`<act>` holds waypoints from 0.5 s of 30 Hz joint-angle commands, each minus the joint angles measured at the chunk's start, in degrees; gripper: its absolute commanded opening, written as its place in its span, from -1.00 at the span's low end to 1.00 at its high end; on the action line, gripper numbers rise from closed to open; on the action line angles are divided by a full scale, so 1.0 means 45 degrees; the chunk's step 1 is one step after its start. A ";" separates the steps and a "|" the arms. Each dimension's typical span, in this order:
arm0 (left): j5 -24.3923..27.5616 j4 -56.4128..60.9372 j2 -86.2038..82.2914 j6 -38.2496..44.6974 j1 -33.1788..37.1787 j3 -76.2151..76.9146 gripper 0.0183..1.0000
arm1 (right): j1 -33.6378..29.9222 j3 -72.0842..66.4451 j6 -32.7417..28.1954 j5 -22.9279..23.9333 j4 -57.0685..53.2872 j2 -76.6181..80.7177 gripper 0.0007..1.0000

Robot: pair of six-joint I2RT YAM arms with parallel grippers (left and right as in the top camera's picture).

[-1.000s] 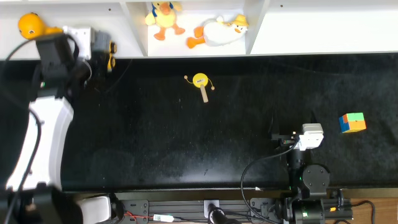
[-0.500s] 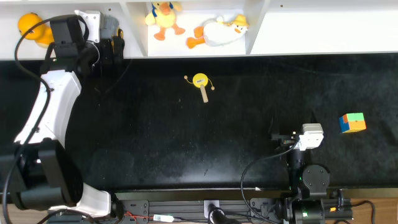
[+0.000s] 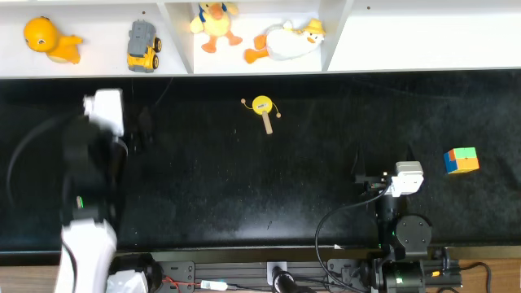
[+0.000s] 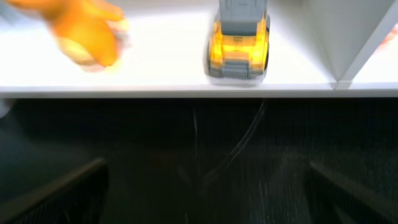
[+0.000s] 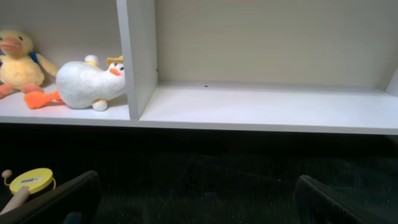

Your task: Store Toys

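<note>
Black worktop (image 3: 244, 187), with a white shelf (image 3: 407, 49) running along its far edge, split into three compartments.

Left arm (image 3: 85, 171): a second ago it reached into the shelf's left compartment with the toy truck at its tip. It has since drawn back and now stands over the worktop's left part, short of the shelf. Left pincer (image 4: 205, 186): fingers spread wide, nothing between them, facing the left compartment.

Right arm (image 3: 400, 220): near the worktop's near edge, right of centre, unmoved across the frames. Right pincer (image 5: 199, 199): also spread wide and empty, facing the right compartment.

White plush goose (image 3: 285, 42): lying in the middle compartment, right side, same as before.

Yellow plush duck (image 3: 215, 23): middle compartment, left side, just beside the goose.

Orange duck (image 3: 45, 37): left compartment, towards its left end.

Toy truck (image 3: 141, 45): grey and yellow. Now standing free in the left compartment, right of the orange duck and apart from it, near the divider.

Colour cube (image 3: 461, 160): on the worktop near its right edge, no change.

Yellow rattle (image 3: 263, 107): on the worktop close to the far edge, before the middle compartment, no change.
</note>
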 commanded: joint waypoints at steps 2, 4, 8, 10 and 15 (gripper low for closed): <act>0.0010 0.2463 -0.4571 0.0000 -0.0068 -0.3585 1.00 | -0.0053 -0.0175 0.0058 -0.0131 0.0063 -0.0073 0.99; 0.0063 0.2880 -0.6047 0.0005 -0.0068 -0.4619 1.00 | -0.0053 -0.0175 0.0058 -0.0131 0.0063 -0.0073 0.99; 0.0131 0.2783 -0.8369 -0.0019 -0.0073 -0.5979 1.00 | -0.0053 -0.0175 0.0058 -0.0131 0.0058 -0.0073 0.99; 0.0117 0.1331 -0.9389 0.0000 -0.0097 -0.5931 1.00 | -0.0053 -0.0175 0.0058 -0.0131 0.0063 -0.0073 0.99; 0.0141 -0.0971 -1.0598 -0.0024 -0.0214 -0.5931 1.00 | -0.0053 -0.0175 0.0053 -0.0131 0.0063 -0.0073 0.99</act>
